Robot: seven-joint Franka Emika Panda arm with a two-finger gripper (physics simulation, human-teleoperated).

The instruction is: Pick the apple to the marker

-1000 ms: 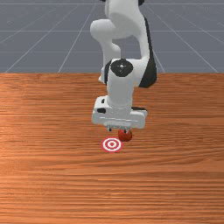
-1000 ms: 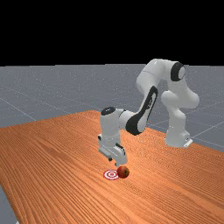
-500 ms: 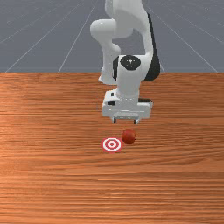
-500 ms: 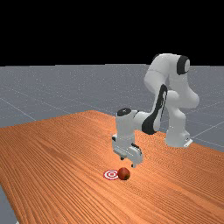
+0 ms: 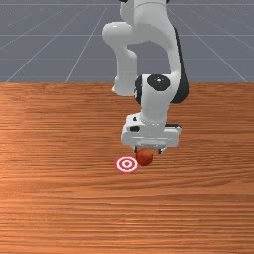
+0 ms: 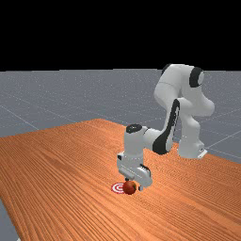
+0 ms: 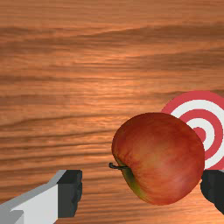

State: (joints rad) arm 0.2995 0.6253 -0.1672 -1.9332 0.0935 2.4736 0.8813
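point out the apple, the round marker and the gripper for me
Apple (image 7: pixel 158 158): wrist view, on the middle of its red side.
Round marker (image 5: pixel 127 163): front view, on its bullseye centre.
Gripper (image 5: pixel 148 151): front view, midway between its open fingertips.

**A Simulated Robotics Space**

This is a computer-rendered robot lab of sorts. In the far view, a grey floor (image 6: pixel 47 99) crossed by thin pale lines runs to a level horizon, with a flat black backdrop (image 6: pixel 120 33) above. A white and grey robot arm (image 6: pixel 168 87) reaches over an orange-brown wooden tabletop (image 6: pixel 56 164).
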